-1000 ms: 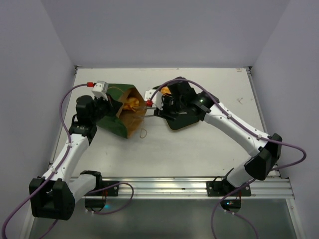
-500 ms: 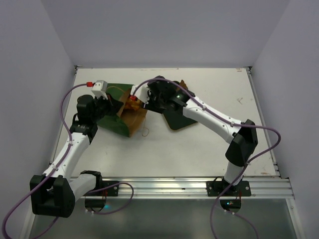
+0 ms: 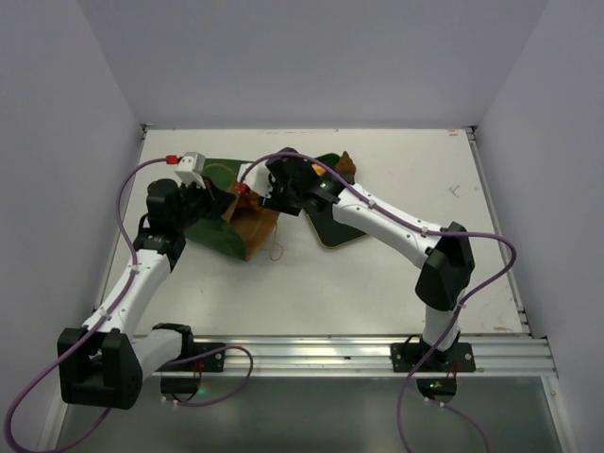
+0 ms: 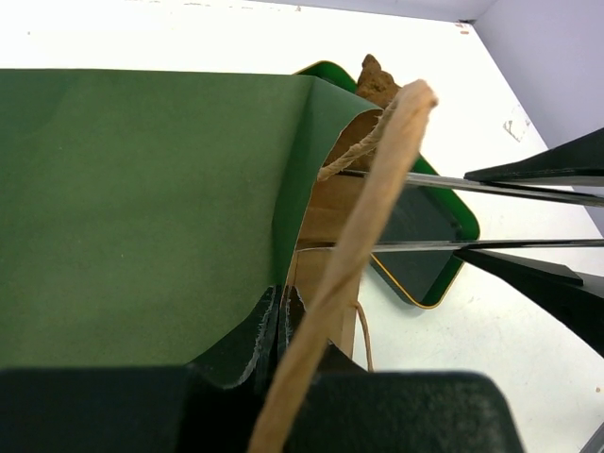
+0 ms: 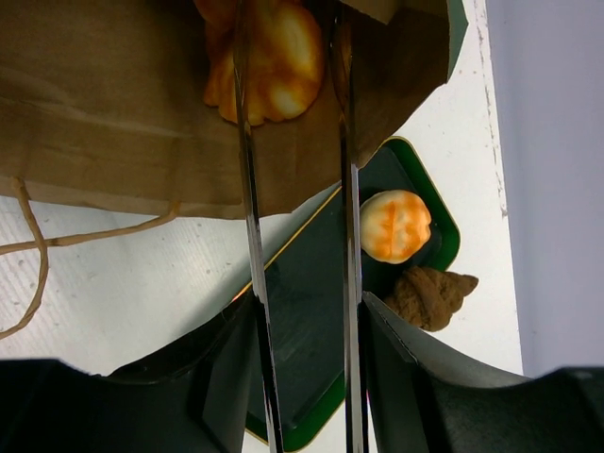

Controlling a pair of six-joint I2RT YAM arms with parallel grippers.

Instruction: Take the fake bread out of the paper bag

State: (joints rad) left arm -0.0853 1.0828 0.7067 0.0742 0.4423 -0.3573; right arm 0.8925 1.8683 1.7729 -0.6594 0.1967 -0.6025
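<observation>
Overhead, white tabletop [image 3: 377, 283] between lilac walls [image 3: 311, 66] bears a dark green paper bag [image 3: 209, 236], left gripper [image 4: 281, 319] clamping it, right gripper [image 5: 289, 38] parted inside.

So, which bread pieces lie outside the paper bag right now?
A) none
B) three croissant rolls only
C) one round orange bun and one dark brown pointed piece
C: the right wrist view shows the orange bun on the green tray and the brown piece at its rim, both clear of the paper bag.
</observation>
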